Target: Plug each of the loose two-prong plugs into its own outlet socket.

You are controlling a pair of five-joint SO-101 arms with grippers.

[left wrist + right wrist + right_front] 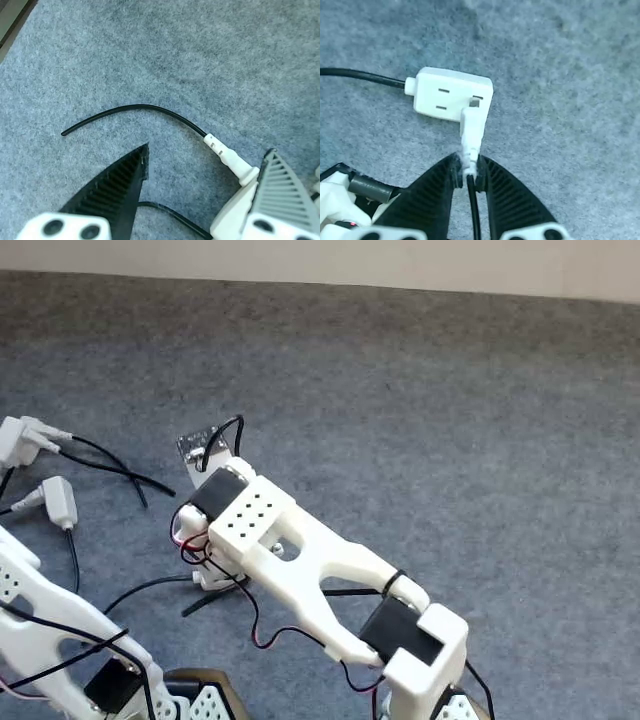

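Pinching a white plug (471,132) by its neck in the right jaws, its head touching the face of the white outlet block (451,95) on the grey table (580,75). Holding the left jaws spread wide, a second plug (227,156) lying just beside one of them, its black cord (130,107) curving away.

Plug (471,127) touching outlet socket (431,91) end.

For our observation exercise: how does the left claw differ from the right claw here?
The left claw stands open; the right claw is shut on a white plug. A plug seated in an outlet block lies ungripped by the left claw; the right claw holds its plug at a white outlet block. The left claw shows one black and one pale finger, the right claw two black. Both point down at grey carpet.
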